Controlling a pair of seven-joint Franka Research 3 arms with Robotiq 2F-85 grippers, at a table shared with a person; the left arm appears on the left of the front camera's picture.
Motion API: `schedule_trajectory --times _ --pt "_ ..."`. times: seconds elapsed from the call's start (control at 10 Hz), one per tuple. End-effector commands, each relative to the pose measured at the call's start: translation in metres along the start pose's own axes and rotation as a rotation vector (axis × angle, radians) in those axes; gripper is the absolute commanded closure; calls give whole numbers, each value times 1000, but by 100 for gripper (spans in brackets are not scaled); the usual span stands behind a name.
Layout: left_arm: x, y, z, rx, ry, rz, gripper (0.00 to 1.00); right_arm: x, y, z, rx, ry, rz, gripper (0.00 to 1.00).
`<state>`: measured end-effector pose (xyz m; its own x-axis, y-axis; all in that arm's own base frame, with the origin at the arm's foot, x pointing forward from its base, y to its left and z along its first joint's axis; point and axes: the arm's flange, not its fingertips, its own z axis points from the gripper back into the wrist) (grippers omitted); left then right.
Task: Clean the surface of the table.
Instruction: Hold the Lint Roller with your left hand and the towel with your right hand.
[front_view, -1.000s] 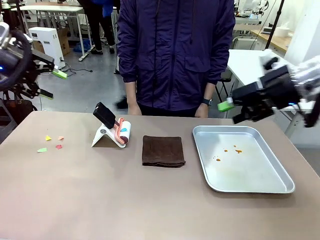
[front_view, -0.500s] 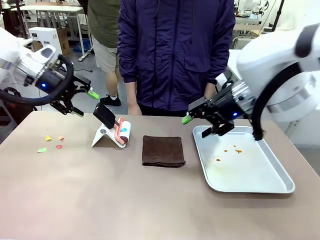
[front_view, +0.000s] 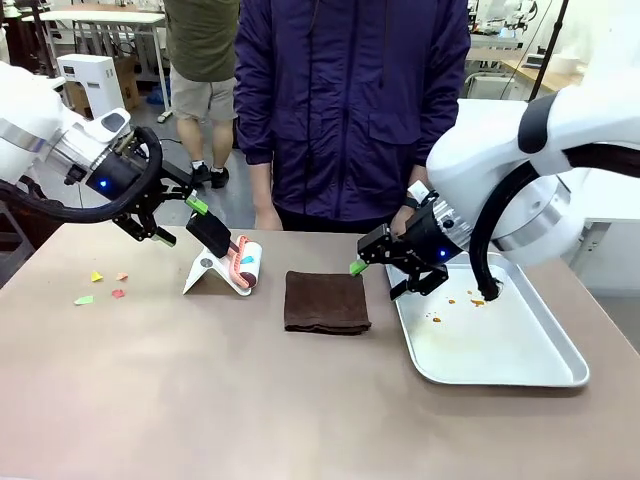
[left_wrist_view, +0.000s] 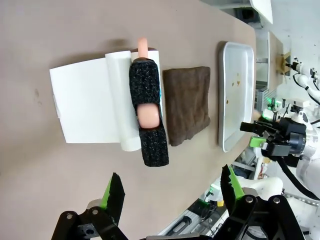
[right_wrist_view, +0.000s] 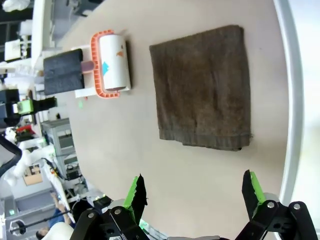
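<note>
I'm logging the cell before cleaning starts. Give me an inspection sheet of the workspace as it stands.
Surface: table brown, no spills seen.
Job's things: lint roller on a stand, left of centre; folded cloth at centre.
Clutter: coloured scraps near the left edge; tray at right with orange specks.
Grippers: left gripper open, near the roller's handle, not touching; right gripper open, between cloth and tray.
Cables: black cable loops down by the right gripper, over the tray.
Surroundings: person at the far edge; white tables behind.
</note>
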<state>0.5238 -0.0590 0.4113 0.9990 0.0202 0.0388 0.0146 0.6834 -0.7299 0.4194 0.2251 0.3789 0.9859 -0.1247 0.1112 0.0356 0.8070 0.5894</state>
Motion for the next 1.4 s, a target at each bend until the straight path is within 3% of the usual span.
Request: schedule_trajectory --times 0.0,0.1,0.4,0.6,0.7,0.9,1.3 --pt "4 -1 7 89 -36 43 0 -4 1 -5 -5 5 7 0" --pt "0 0 0 0 0 0 0 -4 1 -5 -5 5 7 0" --pt "1 2 2 23 -12 11 0 -2 1 -3 0 10 2 0" --pt "26 5 -7 37 -84 2 0 33 17 -31 -123 -10 -88 0" --pt "34 7 -12 39 -71 -1 0 44 25 -46 -129 61 -35 0" --pt "44 11 -22 49 -127 -20 0 67 30 -72 -195 71 -95 0" --pt "44 13 -30 34 -94 -64 0 82 38 -104 -341 68 -109 0"
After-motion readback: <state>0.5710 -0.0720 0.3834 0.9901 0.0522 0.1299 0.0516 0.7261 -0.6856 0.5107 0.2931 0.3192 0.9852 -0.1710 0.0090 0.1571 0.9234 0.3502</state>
